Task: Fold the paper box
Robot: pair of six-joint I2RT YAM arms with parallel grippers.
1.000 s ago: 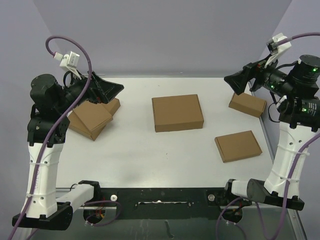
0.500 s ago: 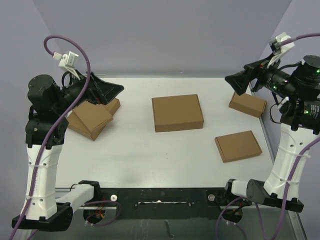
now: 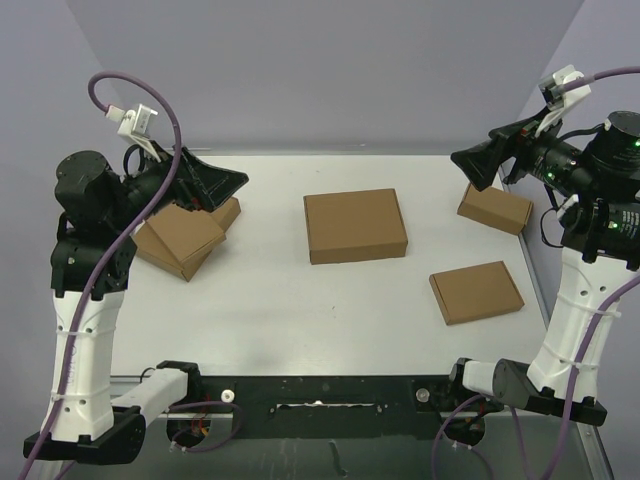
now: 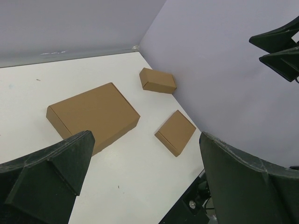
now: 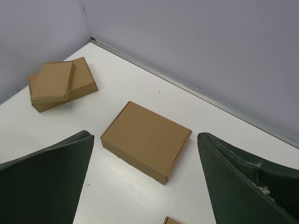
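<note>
Since a second ago the boxes have not shifted; both arms have hardly moved. The left gripper (image 3: 232, 180) and right gripper (image 3: 462, 160) both hang spread wide above the table (image 3: 300, 310) with nothing between their fingers and nothing touched. The paper box (image 3: 355, 226) lies flat and closed mid-table, its inside hidden. Smaller brown boxes sit apart from it: two stacked (image 3: 185, 237) under the left gripper, one (image 3: 495, 209) at the far right edge and one (image 3: 476, 291) nearer.

A lab bench: white table (image 3: 270, 300), plain grey panels (image 3: 320, 70)
</note>
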